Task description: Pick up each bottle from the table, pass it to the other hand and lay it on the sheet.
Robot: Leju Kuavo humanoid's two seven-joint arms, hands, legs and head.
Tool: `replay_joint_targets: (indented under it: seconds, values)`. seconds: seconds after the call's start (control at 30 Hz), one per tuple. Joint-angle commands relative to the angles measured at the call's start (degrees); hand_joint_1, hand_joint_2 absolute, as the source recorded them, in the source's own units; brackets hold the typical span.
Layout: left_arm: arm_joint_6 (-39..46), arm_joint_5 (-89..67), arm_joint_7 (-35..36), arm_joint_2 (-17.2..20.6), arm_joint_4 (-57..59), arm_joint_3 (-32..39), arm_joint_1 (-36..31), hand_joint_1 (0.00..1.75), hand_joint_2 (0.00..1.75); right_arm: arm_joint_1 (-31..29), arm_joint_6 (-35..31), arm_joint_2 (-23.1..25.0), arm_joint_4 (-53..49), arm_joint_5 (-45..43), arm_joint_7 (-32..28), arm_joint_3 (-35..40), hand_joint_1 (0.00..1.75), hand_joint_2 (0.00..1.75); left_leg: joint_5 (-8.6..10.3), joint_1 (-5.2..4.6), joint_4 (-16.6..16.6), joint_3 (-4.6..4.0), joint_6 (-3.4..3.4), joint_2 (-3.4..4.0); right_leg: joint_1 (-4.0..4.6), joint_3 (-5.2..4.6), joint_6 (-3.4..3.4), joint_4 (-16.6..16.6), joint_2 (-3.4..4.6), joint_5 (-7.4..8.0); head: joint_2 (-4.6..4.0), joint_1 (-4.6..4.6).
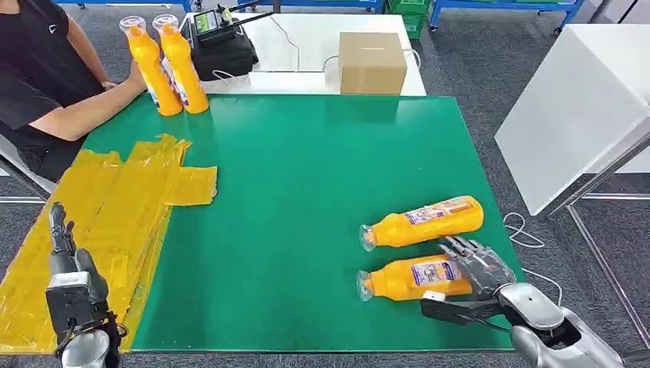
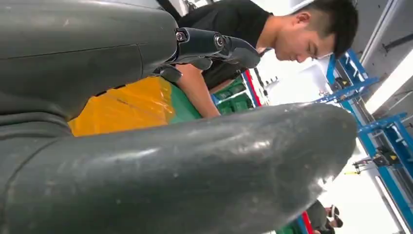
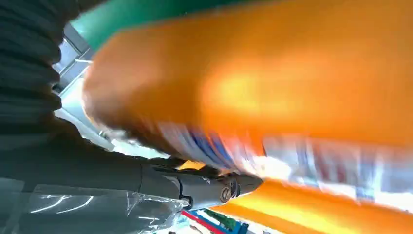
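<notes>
Pickup step, by the look of it: right hand (image 1: 477, 266) wraps the near bottle (image 1: 414, 277) lying at five o'clock on the table (image 1: 306, 192); whether it grips cannot be told; left hand (image 1: 63, 253) waits open and empty over the sheet (image 1: 115, 207) at eight o'clock; next likely needs a firm lift toward it.

Head view looks down; wrist views sit close behind each hand.

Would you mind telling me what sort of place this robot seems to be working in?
Probably a lab or workshop set up for robot trials, not a home. A green mat covers the worktable, blue metal racks line the far wall above grey carpet, and a person sits at the table edge beside two standing bottles.
</notes>
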Motion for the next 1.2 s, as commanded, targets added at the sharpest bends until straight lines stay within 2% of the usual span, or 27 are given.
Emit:
replay_joint_targets:
  seconds: [0.03, 0.2, 0.33, 0.47, 0.5, 0.57, 0.63, 0.7, 0.73, 0.8, 0.93, 0.97, 1.0, 1.13, 1.2]
  values:
    - [-1.0, 0.63, 0.3, 0.32, 5.33, -0.86, -3.16, 0.0, 0.0, -0.58, 0.23, 6.88, 12.05, 1.0, -1.19, 1.27, 1.75, 1.75, -0.03, 0.07, -0.07, 0.17, -0.03, -0.09, 0.08, -0.02, -0.06, -0.13, -0.11, 0.11, 0.0, 0.0]
    - [-1.05, 0.86, 0.24, 0.38, 5.48, -0.71, -3.12, 0.0, 0.0, -0.9, 0.5, 6.81, 11.42, 0.25, -2.0, 0.96, 1.75, 1.75, -0.02, 0.04, -0.16, 0.28, 0.22, -0.19, 0.05, -0.05, 0.05, -0.22, -0.2, -0.01, 0.0, -0.04]
    - [-1.21, 1.26, -0.05, 0.6, 5.27, -0.38, -2.73, 0.0, 0.0, -2.05, 0.17, 7.44, 10.11, -2.09, -3.74, -0.26, 1.75, 1.75, 0.17, 0.03, -0.13, 0.33, 0.08, -0.09, 0.04, 0.01, 0.01, -0.18, -0.09, 0.04, 0.0, -0.02]
    - [-1.91, 1.94, -0.35, 0.55, 4.68, -0.13, -2.23, 0.0, 0.0, -3.03, -2.16, 8.69, 8.26, -4.96, -6.53, -1.59, 1.75, 1.75, 0.36, 0.02, -0.15, 0.32, 0.17, -0.16, 0.03, 0.53, 0.15, -0.19, -0.17, 0.5, 0.0, -0.02]
    - [-2.58, 2.47, -0.55, 0.48, 4.13, 0.01, -1.85, 0.0, 0.0, -4.23, -4.87, 9.93, 6.49, -7.87, -9.99, -2.95, 1.75, 1.75, 0.31, 0.03, -0.06, 0.33, 0.17, -0.07, 0.03, 0.54, 0.14, -0.12, -0.06, 0.47, 0.0, -0.02]
    - [-3.97, 3.16, -0.83, 0.16, 2.71, 0.24, -1.11, 0.0, 0.0, -8.33, -6.79, 13.57, 4.47, -12.34, -12.87, -4.51, 1.75, 1.75, 0.33, 0.02, -0.08, 0.25, 0.16, 0.05, 0.03, 0.47, 0.13, -0.11, 0.06, 0.53, 0.0, -0.02]
    - [-6.4, 4.02, -0.81, -0.83, 0.08, 0.55, -0.39, 0.0, 0.0, -14.88, -8.14, 18.81, 3.68, -16.14, -13.38, -4.98, 1.75, 1.75, 0.32, -0.01, -0.06, 0.07, 0.13, 0.49, 0.0, 0.22, 0.1, -0.02, 0.48, 0.65, 0.0, -0.02]
    - [-7.53, 4.54, -0.39, -1.6, -2.43, -0.21, -0.17, 0.0, 0.0, -20.41, -6.99, 23.17, 3.54, -18.7, -13.54, -6.34, 1.75, 1.75, 0.34, 0.0, 0.02, -0.23, 0.11, 0.47, 0.0, 0.01, 0.07, 0.06, 0.49, 0.68, 0.0, 0.02]
    - [-8.98, 5.61, -0.72, -2.06, -3.46, -0.64, -0.41, 0.0, 0.0, -23.52, -7.01, 24.81, 4.25, -21.29, -14.59, -6.6, 1.75, 1.75, 0.41, -0.05, 0.02, -0.4, 0.06, 0.69, -0.05, -0.22, 0.04, 0.15, 0.69, 0.75, 0.0, -0.11]
    - [-9.58, 6.02, -0.38, -2.74, -5.27, -1.71, -0.68, 0.0, 0.0, -28.0, -6.0, 26.48, 4.96, -24.67, -14.32, -6.03, 1.75, 1.75, 0.69, -0.03, 0.07, -0.78, 0.02, 0.57, -0.03, -0.71, 0.11, 0.22, 0.59, 0.9, 0.0, -0.07]
    - [-9.45, 6.05, 0.37, -2.76, -5.87, -2.33, -0.63, 0.0, 0.0, -28.39, -5.99, 25.99, 4.19, -26.12, -13.43, -5.17, 1.75, 1.75, 1.05, -0.05, 0.05, -1.09, 0.03, 0.19, -0.06, -0.91, 0.11, 0.25, 0.19, 0.9, 0.0, -0.05]
    - [-10.18, 6.99, -0.29, -2.99, -6.15, -2.56, -0.83, 0.0, 0.0, -28.26, -7.18, 27.51, 4.13, -28.52, -15.63, -6.66, 1.75, 1.75, 1.09, -0.01, 0.03, -1.06, 0.0, 0.08, -0.02, -0.87, 0.13, 0.18, 0.1, 0.9, 0.0, -0.02]
    - [-10.23, 7.0, -0.17, -3.31, -6.81, -3.18, -0.99, 0.0, 1.75, -29.24, -7.49, 28.92, 4.44, -28.75, -15.39, -6.18, 1.75, 1.75, 1.07, -0.01, 0.03, -1.01, 0.01, -0.04, -0.02, -0.79, 0.11, 0.18, -0.02, 0.85, 0.0, -0.02]
    - [-11.4, 7.89, 2.71, -3.98, -8.47, -6.23, -1.76, 0.0, 1.75, -33.85, -10.07, 35.16, 8.24, -28.77, -12.97, -4.87, 1.75, 1.75, 1.08, -0.05, 0.07, -1.22, 0.02, -0.11, -0.07, -0.93, 0.13, 0.28, -0.08, 0.89, 0.0, 0.0]
    - [-11.32, 8.0, 2.89, -4.03, -8.52, -6.5, -1.85, 0.0, 1.75, -34.13, -10.21, 35.5, 8.67, -28.84, -12.83, -4.7, 1.75, 1.75, 1.04, -0.03, 0.07, -1.18, 0.0, -0.03, -0.06, -0.91, 0.09, 0.29, -0.04, 0.87, 0.0, -0.02]
